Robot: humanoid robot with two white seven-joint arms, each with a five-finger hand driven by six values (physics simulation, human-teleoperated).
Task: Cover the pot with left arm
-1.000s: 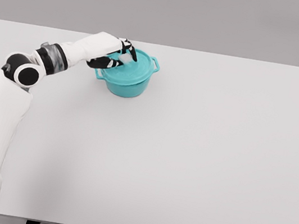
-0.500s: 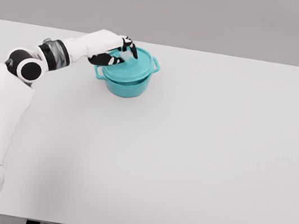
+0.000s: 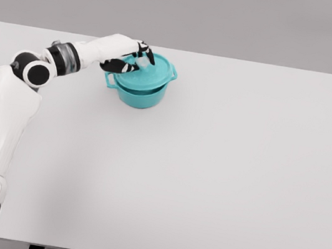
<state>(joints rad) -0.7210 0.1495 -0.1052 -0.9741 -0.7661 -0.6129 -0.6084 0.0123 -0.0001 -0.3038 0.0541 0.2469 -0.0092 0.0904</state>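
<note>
Pot [image 3: 139,94] sits on a white table [image 3: 222,171], grey wall [image 3: 233,18] behind.

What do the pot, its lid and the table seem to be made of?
Pot and lid: the same teal, smooth with a soft sheen, probably enamelled metal, though a simulator render leaves this open. Table: flat matte white top without grain, perhaps laminate or painted board. The left hand grips the pale knob on the lid.
</note>
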